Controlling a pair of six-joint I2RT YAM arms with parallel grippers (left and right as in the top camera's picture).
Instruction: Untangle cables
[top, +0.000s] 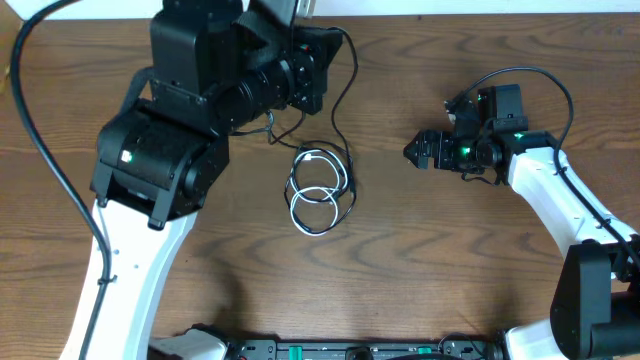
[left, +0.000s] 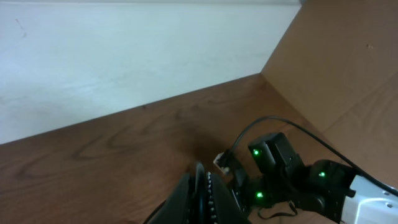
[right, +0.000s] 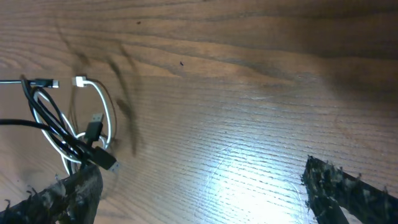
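Observation:
The cables lie tangled at the table's middle. The white cable (top: 312, 197) is coiled in small loops. The black cable (top: 336, 112) loops through it and rises to my left gripper (top: 322, 62), which is raised and shut on it; in the left wrist view its fingers (left: 203, 190) are pressed together. My right gripper (top: 413, 152) is open and empty, to the right of the tangle. In the right wrist view the open fingers (right: 199, 193) frame bare wood, with the white cable (right: 107, 109), the black cable (right: 46, 112) and a black plug (right: 101, 157) at the left.
The wooden table (top: 440, 270) runs to a white wall (left: 124, 56) at the back. The bulky left arm (top: 180, 130) hides the table's upper left. The right arm (left: 298, 180) with green lights and its own thick wire (top: 545, 80) stands at the right.

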